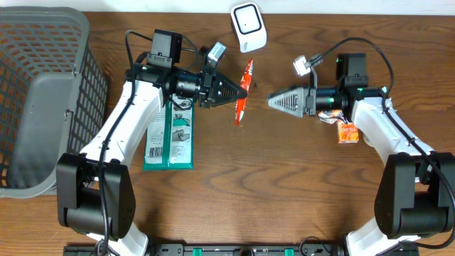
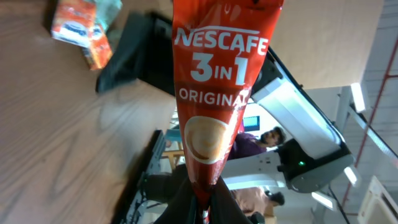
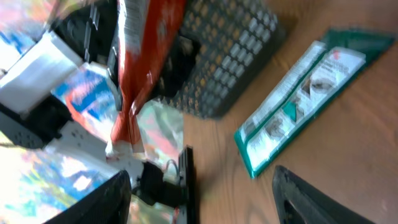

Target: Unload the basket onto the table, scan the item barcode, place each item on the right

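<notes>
- Your left arm [image 1: 128, 117] reaches in toward the table centre. The left gripper [image 1: 244, 91] points inward, jaws pinched tight on a Nescafé sachet [image 1: 247, 73].
- Your right arm [image 1: 387, 124] mirrors it. The right gripper [image 1: 271, 102] points inward, jaws spread apart, near the left gripper but not touching it.

Overhead looks straight down; both wrist cameras closely face the sachet [image 2: 214, 112].

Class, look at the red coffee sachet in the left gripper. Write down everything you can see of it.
The sachet is a long, narrow stick pack of glossy red film, printed NESCAFE 3 IN 1 ORIGINAL in white above a coffee-cup picture. The left gripper, shut, pinches it clear of the wooden table; nothing else touches it. The open right gripper faces it, apart.
</notes>
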You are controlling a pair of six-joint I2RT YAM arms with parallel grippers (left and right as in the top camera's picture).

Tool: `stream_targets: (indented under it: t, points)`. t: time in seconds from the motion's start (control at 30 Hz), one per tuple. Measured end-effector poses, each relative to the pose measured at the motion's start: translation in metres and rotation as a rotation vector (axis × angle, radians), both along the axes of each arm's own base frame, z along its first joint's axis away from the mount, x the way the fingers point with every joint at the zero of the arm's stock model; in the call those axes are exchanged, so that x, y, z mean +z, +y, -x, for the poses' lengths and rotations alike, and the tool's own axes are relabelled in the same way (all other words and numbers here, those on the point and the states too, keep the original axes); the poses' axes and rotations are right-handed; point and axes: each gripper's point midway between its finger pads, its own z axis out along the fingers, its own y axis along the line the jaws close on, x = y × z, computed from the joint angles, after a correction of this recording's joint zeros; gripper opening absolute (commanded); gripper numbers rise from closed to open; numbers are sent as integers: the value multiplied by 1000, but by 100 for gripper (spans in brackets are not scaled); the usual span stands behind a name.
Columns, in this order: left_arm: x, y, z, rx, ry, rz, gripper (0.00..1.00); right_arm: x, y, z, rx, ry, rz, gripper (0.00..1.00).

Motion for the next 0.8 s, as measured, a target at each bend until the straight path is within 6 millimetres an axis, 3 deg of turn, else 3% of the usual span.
stream_targets:
  t: [0.27,0.5,0.8]
  points:
    - [4,-8,8,-37,4,22,8,25,11,-10,39,-11,-39,58]
    - [8,-6,1,-27,-41,34,7,28,45,13,145,75,-41,56]
    - [8,-2,-2,-16,-46,35,7,28,68,30,214,102,-35,50]
